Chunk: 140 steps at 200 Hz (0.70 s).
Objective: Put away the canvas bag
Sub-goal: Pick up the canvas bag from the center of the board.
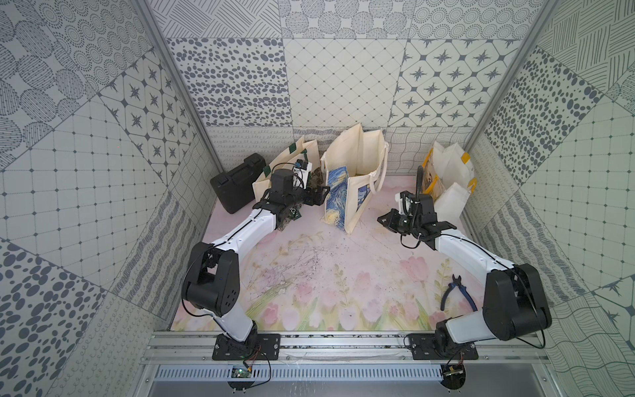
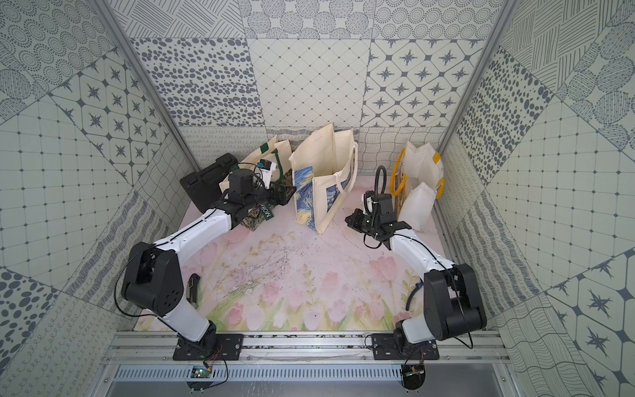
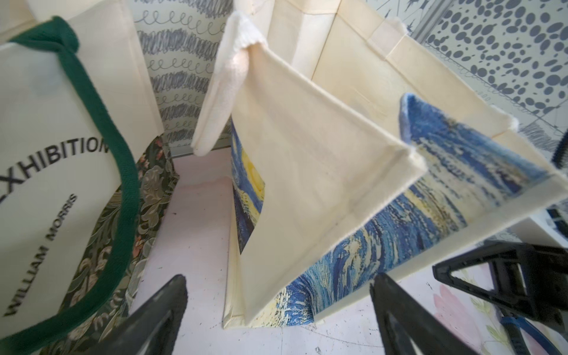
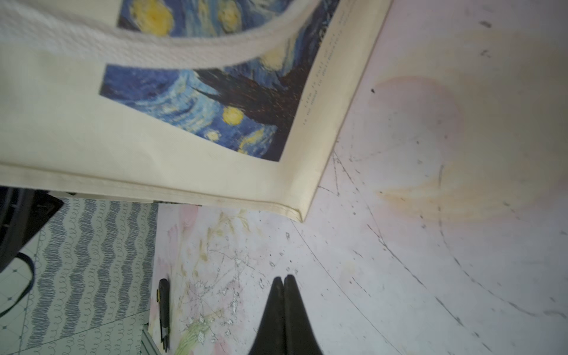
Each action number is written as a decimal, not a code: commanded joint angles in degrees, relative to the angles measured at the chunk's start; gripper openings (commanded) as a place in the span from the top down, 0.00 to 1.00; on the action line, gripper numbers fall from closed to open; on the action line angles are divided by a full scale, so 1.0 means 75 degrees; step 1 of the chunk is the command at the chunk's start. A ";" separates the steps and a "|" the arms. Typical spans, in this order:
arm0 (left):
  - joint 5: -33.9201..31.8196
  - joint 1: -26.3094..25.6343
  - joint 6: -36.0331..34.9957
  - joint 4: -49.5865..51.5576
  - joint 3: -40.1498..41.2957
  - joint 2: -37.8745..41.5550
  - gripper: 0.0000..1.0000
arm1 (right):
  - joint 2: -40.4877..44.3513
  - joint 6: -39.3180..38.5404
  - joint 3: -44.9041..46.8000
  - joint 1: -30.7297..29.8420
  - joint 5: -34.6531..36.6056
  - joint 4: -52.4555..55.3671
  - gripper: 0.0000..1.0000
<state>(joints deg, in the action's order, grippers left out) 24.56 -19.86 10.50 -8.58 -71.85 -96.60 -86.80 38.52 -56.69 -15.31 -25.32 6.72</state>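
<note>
Right fingers (image 4: 276, 299) pressed together, empty; left fingers (image 3: 159, 316) wide, canvas bag (image 1: 343, 151) seemingly untouched.

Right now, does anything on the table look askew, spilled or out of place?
Yes. The Starry Night canvas bag stands gaping, with one handle drooping down its side. Blue-handled pliers and a utility knife lie loose on the floral mat, which is scratched and flecked with dark specks.
</note>
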 commanded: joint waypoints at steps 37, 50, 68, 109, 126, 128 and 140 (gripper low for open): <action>0.2148 -0.0145 -0.0255 -0.1477 -0.0543 -0.0714 0.04 | -0.1296 0.0864 -0.1933 -0.0520 -0.0024 -0.1231 1.00; 0.2225 -0.0253 -0.0393 -0.1368 -0.0644 -0.0792 0.04 | -0.1377 0.1006 -0.2060 -0.0599 0.0039 -0.1388 1.00; 0.2359 -0.0378 -0.0513 -0.1229 -0.0779 -0.0897 0.03 | -0.1455 0.1128 -0.2195 -0.0665 0.0101 -0.1466 1.00; 0.2492 -0.0611 -0.0564 -0.1147 -0.0755 -0.0906 0.04 | -0.1614 0.1422 -0.2214 -0.0833 0.0048 -0.1836 1.00; 0.2474 -0.0701 -0.0594 -0.1097 -0.0696 -0.0868 0.05 | -0.1730 0.1473 -0.2295 -0.0946 0.0036 -0.1997 1.00; 0.2461 -0.0712 -0.0607 -0.1089 -0.0685 -0.0867 0.05 | -0.1739 0.1473 -0.2320 -0.0955 0.0036 -0.2006 1.00; 0.2434 -0.0761 -0.0612 -0.1078 -0.0621 -0.0826 0.05 | -0.1821 0.1473 -0.2436 -0.1031 0.0057 -0.2007 1.00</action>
<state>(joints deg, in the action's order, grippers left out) 38.96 -24.16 8.19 -14.44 -76.75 -103.35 -98.72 48.34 -72.38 -21.67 -25.17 -4.25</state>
